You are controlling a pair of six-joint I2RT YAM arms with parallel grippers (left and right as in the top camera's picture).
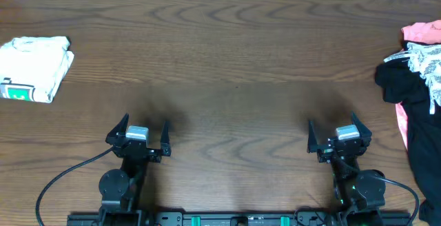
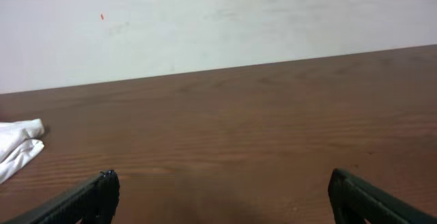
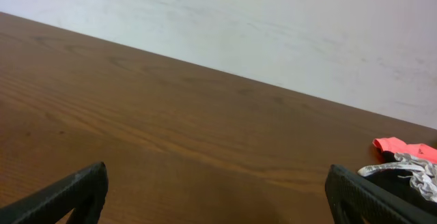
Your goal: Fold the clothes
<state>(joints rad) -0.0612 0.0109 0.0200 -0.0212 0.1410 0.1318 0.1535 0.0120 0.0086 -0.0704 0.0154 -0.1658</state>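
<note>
Both the left gripper (image 1: 145, 122) and right gripper (image 1: 331, 121) are spread wide holding nothing, with the folded white T-shirt (image 1: 34, 67) well off to the left gripper's outer side, slightly ahead.

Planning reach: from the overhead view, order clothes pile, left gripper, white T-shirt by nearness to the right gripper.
From the right gripper:
1. Clothes pile, right edge.
2. Left gripper, near edge, left side.
3. White T-shirt, far left edge.
</note>
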